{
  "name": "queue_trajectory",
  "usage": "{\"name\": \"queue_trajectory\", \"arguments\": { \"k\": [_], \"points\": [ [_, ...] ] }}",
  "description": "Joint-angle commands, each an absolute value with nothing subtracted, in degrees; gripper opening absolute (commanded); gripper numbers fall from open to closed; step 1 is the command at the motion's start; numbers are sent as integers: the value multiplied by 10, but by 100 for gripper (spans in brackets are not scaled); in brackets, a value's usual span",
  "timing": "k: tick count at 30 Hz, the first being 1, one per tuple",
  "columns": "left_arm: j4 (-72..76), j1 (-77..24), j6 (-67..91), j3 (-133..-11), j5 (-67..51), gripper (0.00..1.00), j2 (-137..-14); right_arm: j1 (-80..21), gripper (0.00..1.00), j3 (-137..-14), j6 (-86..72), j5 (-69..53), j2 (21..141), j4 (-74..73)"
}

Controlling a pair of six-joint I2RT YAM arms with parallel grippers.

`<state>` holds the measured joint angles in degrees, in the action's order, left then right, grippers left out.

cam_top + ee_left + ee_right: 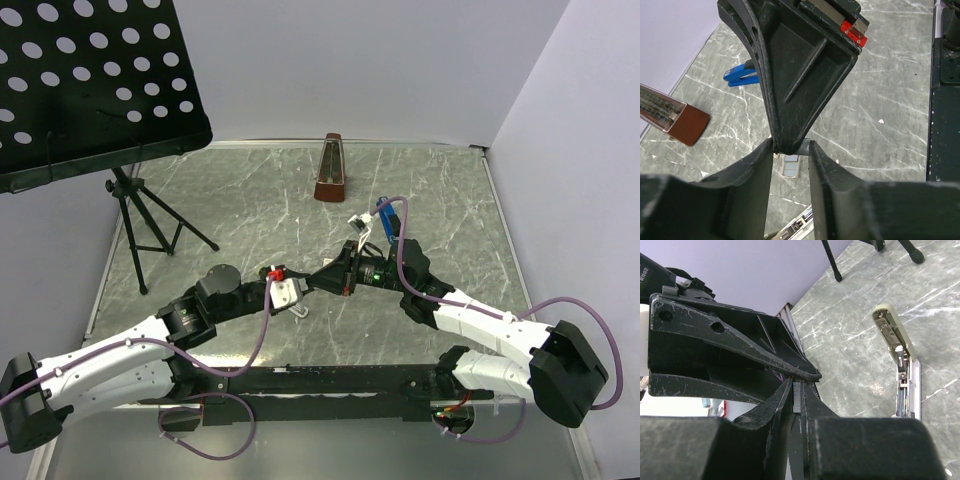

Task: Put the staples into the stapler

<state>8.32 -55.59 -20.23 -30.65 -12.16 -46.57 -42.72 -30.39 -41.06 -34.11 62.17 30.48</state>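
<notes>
The right claw (799, 390) is pinched almost shut on a short silvery strip of staples (797, 400) at its fingertips. The left claw (790, 150) stands narrow, its fingers (832, 175) flanking and touching that tip. Whether it grips the strip I cannot tell. An open white stapler (897, 357) lies on the table (865, 305) just below both.

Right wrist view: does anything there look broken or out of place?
The cream stapler lies on the table hinged wide open, its metal staple channel exposed. It looks broken, but it is probably just opened for loading. Nothing looks spilled.
</notes>
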Motion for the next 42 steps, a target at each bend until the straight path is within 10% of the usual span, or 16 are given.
{"name": "queue_trajectory", "arguments": {
  "k": [1, 9, 25, 42],
  "points": [
    [102, -559, -200, -310, -124, 34, -468, -425, 17, -299, -411, -354, 611, 339],
    [104, -558, -189, -312, -124, 22, -471, -425, 22, -298, -410, -346, 607, 330],
    [31, -561, -45, -393, -68, 19, -560, -410, 83, -290, -327, -58, 447, 65],
    [47, -596, 169, -531, -2, 21, -894, -409, 96, -280, -330, 296, 289, -205]
  ]
}}
